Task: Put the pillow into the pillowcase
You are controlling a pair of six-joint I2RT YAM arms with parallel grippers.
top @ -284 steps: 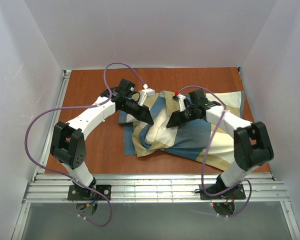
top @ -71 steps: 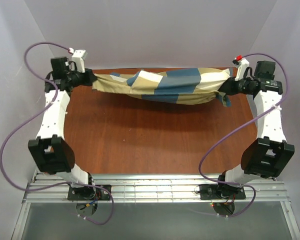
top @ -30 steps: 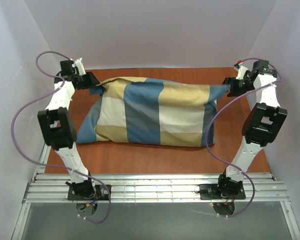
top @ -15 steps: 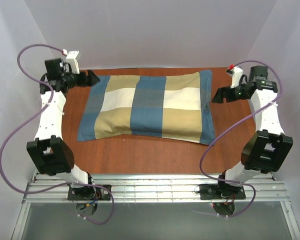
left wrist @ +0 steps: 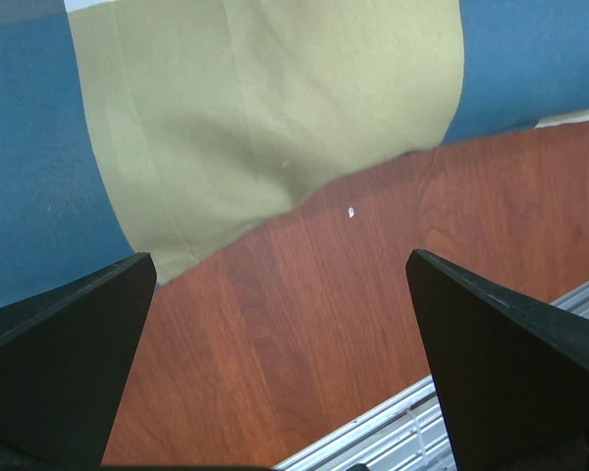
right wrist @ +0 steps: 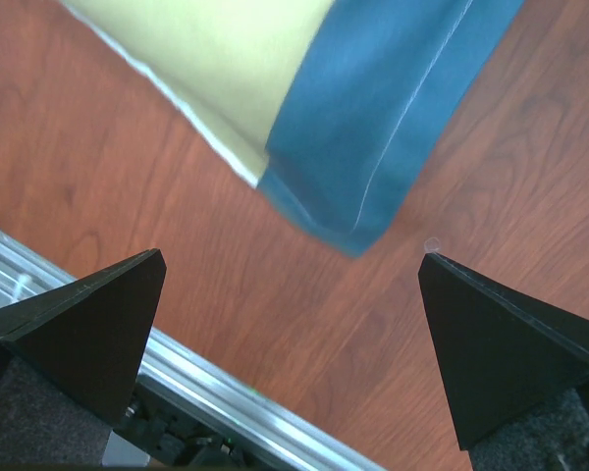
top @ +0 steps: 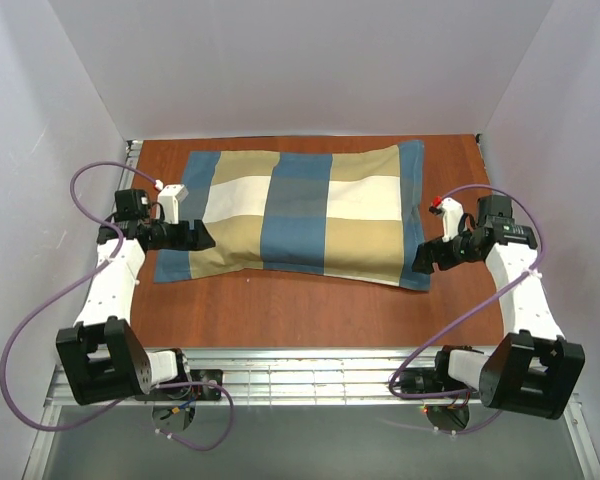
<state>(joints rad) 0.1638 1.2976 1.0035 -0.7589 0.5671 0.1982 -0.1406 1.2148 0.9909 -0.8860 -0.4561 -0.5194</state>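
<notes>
The pillowcase (top: 300, 215), in blue, tan and cream blocks, lies flat and plump across the far half of the wooden table (top: 280, 315). The pillow is hidden; no cream cushion shows in any view. My left gripper (top: 196, 238) hovers open over the pillowcase's near left corner, and in the left wrist view the gripper (left wrist: 282, 255) spans bare wood just below the tan and blue cloth (left wrist: 265, 108). My right gripper (top: 424, 259) is open beside the near right corner. In the right wrist view the gripper (right wrist: 293, 255) holds nothing, with the blue corner (right wrist: 373, 147) just beyond it.
An aluminium rail (top: 310, 372) runs along the table's near edge and shows in both wrist views. White walls close the table in on the left, back and right. Purple cables loop from both arms.
Both grippers have opened and let go of the pillowcase's far corners. The arms have drawn back toward the near corners. The pillowcase now rests flat on the table.
</notes>
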